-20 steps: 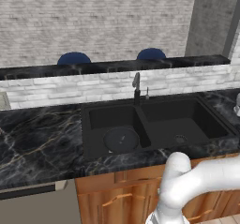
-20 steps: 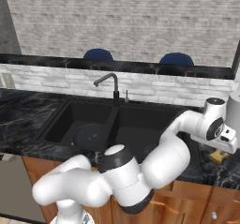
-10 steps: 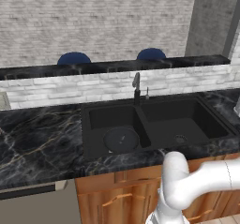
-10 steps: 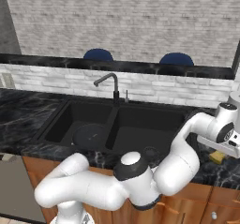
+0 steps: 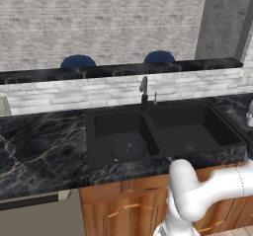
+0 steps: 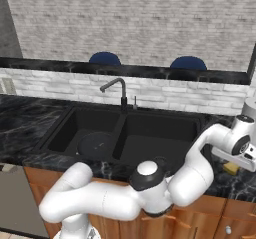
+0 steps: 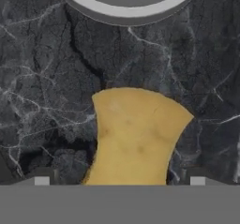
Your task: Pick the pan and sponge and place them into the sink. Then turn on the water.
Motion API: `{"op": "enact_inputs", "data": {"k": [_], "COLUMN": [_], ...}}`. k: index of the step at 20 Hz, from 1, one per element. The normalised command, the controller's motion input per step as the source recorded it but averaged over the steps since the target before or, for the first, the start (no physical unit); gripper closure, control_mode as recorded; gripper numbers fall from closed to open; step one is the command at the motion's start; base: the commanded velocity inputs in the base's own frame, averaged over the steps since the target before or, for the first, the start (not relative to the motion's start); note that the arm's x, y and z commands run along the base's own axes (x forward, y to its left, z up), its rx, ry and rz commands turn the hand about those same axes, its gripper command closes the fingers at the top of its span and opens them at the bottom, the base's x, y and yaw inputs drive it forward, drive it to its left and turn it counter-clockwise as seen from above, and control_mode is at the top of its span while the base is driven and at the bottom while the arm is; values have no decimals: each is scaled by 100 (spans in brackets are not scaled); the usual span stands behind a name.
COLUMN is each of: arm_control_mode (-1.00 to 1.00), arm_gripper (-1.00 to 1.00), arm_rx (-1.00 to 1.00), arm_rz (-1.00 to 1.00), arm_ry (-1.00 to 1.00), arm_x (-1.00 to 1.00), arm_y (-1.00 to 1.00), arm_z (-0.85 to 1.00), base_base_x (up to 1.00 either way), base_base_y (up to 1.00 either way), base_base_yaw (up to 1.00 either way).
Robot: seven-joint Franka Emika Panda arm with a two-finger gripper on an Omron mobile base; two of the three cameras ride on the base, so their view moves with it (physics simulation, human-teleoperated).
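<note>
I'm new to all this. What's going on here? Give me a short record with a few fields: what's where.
pan: lying flat in the left basin
sponge: yellow, on the dark marble counter right of the sink
sink: black, two basins; right basin holds nothing
faucet: upright behind the divider, no water running
gripper: open, poised over the sponge, a fingertip on either side, not gripping it
grey round rim: beside the sponge, thing unclear

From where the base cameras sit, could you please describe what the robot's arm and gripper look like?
The arm is made of smooth, rounded, glossy white tubular links, bulging at each bend. A dark grey-black round cap with a white centre covers one joint, and another dark ring marks the wrist. No cables or lettering are visible. The gripper has two small dark grey, blocky finger tips.
</note>
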Motion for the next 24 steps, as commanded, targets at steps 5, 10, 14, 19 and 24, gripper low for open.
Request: {"op": "enact_inputs", "data": {"k": [5,10,14,19,24], "arm_control_mode": [-100,-100,-100,-100,-100], "arm_gripper": [-100,100,100,100,100], "arm_rx": [0,0,0,0,-6], "arm_rz": [0,0,0,0,1], "arm_ry": [0,0,-2,-16,-25], "arm_x": [17,-3,-55,-84,-71], "arm_y": [-12,0,12,28,72], "arm_z": [-40,-26,0,3,34], "base_base_x": [0,0,0,0,0], "base_base_y": [0,0,0,0,0], "base_base_yaw": [0,0,0,0,0]}}
